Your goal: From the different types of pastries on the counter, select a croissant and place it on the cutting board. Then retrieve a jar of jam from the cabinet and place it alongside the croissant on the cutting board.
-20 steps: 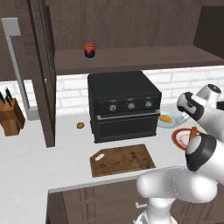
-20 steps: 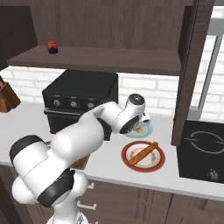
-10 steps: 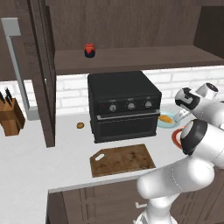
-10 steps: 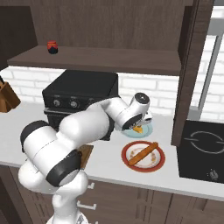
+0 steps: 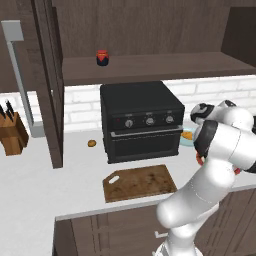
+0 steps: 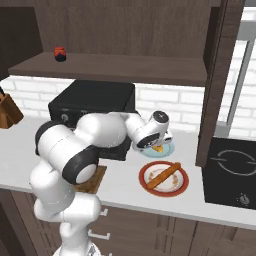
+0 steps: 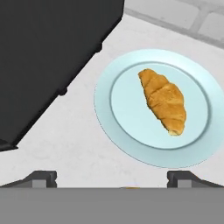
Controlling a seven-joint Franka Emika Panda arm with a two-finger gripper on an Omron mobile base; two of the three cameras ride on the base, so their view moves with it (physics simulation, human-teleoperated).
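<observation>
Croissant (image 7: 163, 100) on plate (image 7: 109, 122), on table (image 5: 30, 180) just R of oven (image 5: 140, 120). 2nd plate (image 6: 148, 181) w/ stick pastry (image 6: 163, 175) at its 6 o'clock in right base view. Cutting board (image 5: 139, 182) in front of oven. Lump (image 5: 92, 143) at oven's 9 o'clock. Jam jar (image 5: 102, 58) on cabinet shelf (image 5: 165, 67) above. Knife block (image 5: 12, 133) far L.

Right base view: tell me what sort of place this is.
A home-style kitchen, rendered rather than real. A black countertop oven sits on a pale counter against white brick tile, beside a black cooktop, with a wooden knife block at left.
</observation>
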